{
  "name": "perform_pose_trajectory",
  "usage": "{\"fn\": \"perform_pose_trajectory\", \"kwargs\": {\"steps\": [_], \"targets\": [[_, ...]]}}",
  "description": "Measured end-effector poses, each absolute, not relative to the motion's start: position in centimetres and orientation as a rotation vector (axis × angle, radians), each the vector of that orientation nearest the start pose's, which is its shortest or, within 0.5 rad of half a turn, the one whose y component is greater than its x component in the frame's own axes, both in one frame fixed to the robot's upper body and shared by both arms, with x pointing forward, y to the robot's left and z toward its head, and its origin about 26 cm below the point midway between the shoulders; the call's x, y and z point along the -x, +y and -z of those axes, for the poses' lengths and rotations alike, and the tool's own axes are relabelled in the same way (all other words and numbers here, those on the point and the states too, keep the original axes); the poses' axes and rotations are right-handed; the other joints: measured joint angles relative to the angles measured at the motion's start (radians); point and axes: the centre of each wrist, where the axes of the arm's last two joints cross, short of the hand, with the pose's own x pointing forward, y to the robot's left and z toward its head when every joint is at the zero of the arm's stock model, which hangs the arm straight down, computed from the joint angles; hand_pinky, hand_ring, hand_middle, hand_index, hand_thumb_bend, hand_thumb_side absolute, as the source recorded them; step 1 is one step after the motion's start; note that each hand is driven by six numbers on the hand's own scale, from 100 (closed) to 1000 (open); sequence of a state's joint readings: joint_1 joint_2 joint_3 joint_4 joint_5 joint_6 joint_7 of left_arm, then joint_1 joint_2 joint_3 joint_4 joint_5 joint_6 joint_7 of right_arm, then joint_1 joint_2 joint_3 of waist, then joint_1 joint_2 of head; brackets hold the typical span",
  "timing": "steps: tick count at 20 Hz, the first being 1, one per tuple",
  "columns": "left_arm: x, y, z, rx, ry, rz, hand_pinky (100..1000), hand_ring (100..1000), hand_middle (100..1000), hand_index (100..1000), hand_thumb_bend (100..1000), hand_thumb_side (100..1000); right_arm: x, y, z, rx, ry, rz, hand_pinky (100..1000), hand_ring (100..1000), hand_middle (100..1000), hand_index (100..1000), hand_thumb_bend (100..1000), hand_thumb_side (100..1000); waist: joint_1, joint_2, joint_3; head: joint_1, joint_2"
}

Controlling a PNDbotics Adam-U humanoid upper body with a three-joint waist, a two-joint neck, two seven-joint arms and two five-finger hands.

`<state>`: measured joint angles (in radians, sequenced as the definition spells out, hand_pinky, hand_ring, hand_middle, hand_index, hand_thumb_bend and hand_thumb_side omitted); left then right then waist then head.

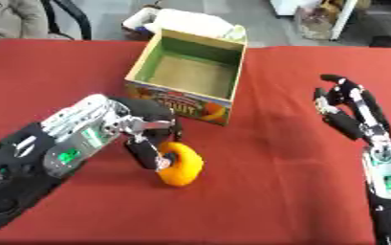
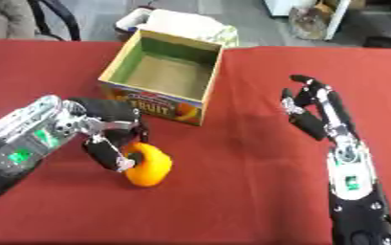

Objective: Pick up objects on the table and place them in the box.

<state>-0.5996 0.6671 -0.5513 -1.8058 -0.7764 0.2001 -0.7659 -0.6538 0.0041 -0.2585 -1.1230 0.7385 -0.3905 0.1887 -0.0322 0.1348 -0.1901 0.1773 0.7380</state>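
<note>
The orange fruit (image 1: 180, 164) is gripped by the left hand (image 1: 144, 129) on the red surface (image 1: 265, 191), near the box (image 1: 186, 74); the right hand (image 2: 315, 112) is kept open.

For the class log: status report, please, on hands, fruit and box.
Left hand curled round orange fruit on table. Right hand open, idle. Box open, path clear.

Red cloth-covered table (image 1: 274, 191) fills the near field; beyond its far edge, grey floor (image 1: 257, 19), with a black chair frame (image 1: 69, 16) at the table's far left and a white cabinet leg (image 1: 342, 19) at far right.
</note>
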Motion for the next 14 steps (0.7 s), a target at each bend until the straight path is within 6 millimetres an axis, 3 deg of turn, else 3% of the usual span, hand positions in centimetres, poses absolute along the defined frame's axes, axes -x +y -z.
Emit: {"fn": "perform_pose_trajectory", "kwargs": {"steps": [7, 14], "targets": [[-33.0, 19.2, -19.7, -0.839, -1.313, 1.859, 308, 209, 158, 247, 100, 253, -43.2, -21.8, -7.8, 0.389, -1.945, -0.791, 594, 591, 397, 875, 100, 660, 0.0, 0.0, 0.0, 0.0, 0.0], [-32.7, 19.1, -23.0, -0.935, -1.408, 1.811, 334, 215, 163, 252, 100, 249, -43.2, -21.8, -7.7, 0.389, -1.942, -0.791, 594, 591, 397, 875, 100, 658, 0.0, 0.0, 0.004, -0.003, 0.0]]}}
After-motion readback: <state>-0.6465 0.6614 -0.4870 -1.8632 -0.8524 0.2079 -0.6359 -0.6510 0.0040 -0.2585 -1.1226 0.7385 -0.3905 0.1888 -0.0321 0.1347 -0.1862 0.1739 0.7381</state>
